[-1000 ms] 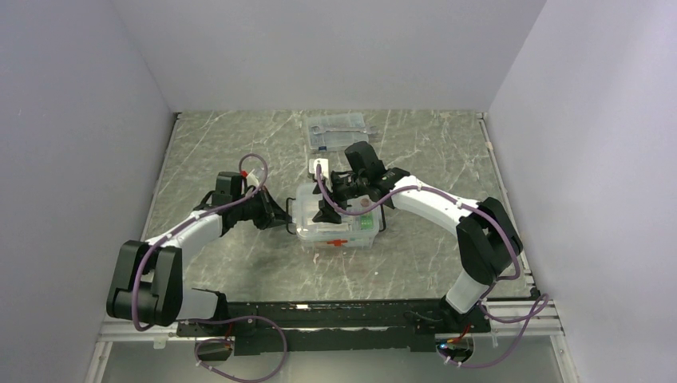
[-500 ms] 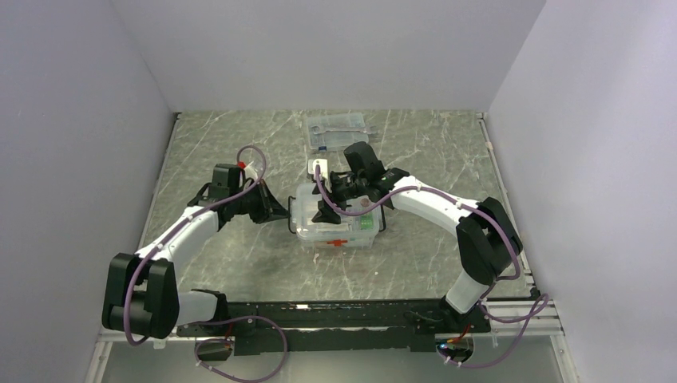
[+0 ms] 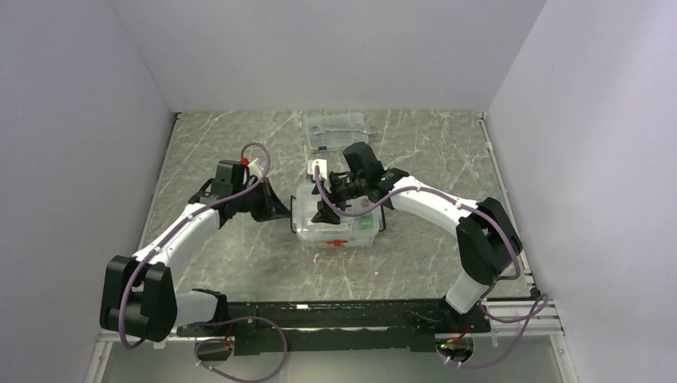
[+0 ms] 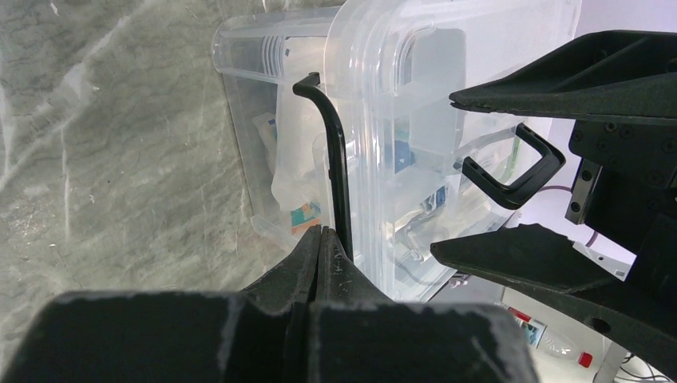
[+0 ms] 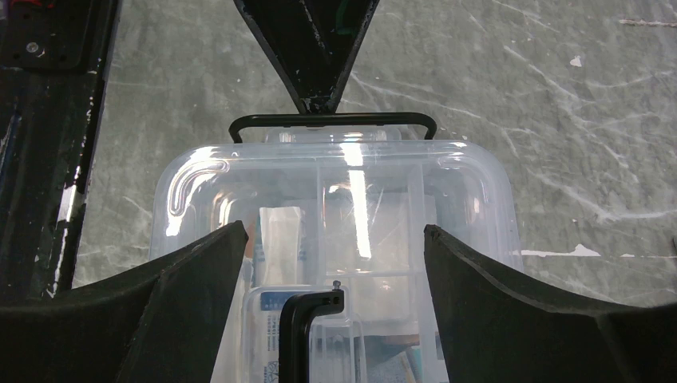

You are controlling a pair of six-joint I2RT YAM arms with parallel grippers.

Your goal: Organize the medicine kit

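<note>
The medicine kit is a clear box with its clear lid on, at the table's middle. Packets and small bottles show through it. My left gripper is shut and empty. Its tips touch the black wire latch on the box's left end. That latch also shows in the right wrist view. My right gripper is open and hovers over the lid, with a finger on each side of the lid's black handle. It holds nothing.
A flatter clear case with metal tools lies at the back. A small red-capped bottle lies beyond the box. Grey walls enclose the table on three sides.
The left arm's wrist and elbow have shifted a little, while its shut tips stay at the box's left end. The right arm and the box have not moved.
</note>
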